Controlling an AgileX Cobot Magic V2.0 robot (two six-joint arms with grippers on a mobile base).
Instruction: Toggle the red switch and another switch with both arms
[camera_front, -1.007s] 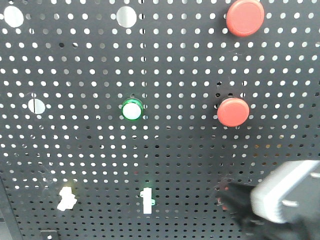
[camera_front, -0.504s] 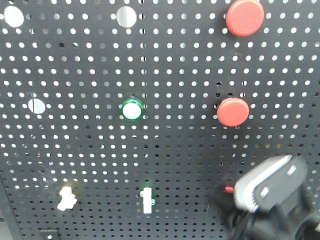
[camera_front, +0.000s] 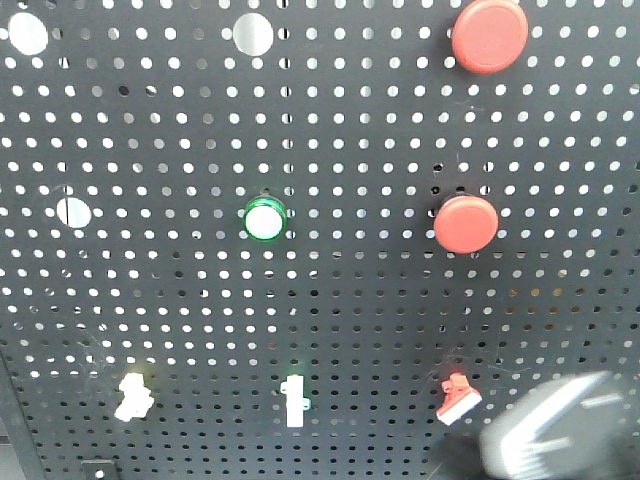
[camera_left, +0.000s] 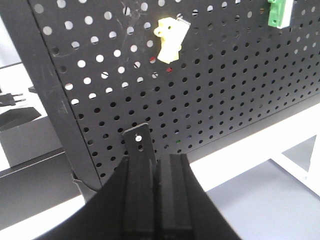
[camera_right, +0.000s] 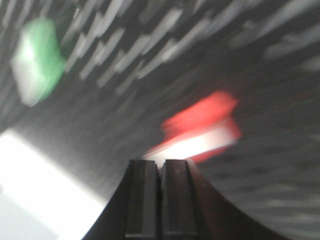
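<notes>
The red switch (camera_front: 458, 398) sits low on the right of the black pegboard (camera_front: 360, 300), its white lever end pointing down-left. In the right wrist view it is a red and white blur (camera_right: 200, 130) just beyond my right gripper (camera_right: 161, 162), which is shut with nothing in it. The right arm (camera_front: 560, 435) shows as a blurred grey shape below and right of the switch. The pale yellow switch (camera_front: 133, 397) is low on the left. In the left wrist view it (camera_left: 171, 37) is well above my left gripper (camera_left: 156, 159), which is shut and empty.
A thin white toggle on a green base (camera_front: 293, 400) stands between the two switches. A round green-ringed button (camera_front: 265, 219) and two big red push buttons (camera_front: 466, 223) (camera_front: 490, 35) are higher up. A metal tab (camera_left: 140, 140) sticks out near the left fingertips. A white frame (camera_left: 280, 125) runs below the board.
The right arm has dropped down and to the right, off the red switch, which it covered before and which now shows fully. The right wrist view is smeared by motion.
</notes>
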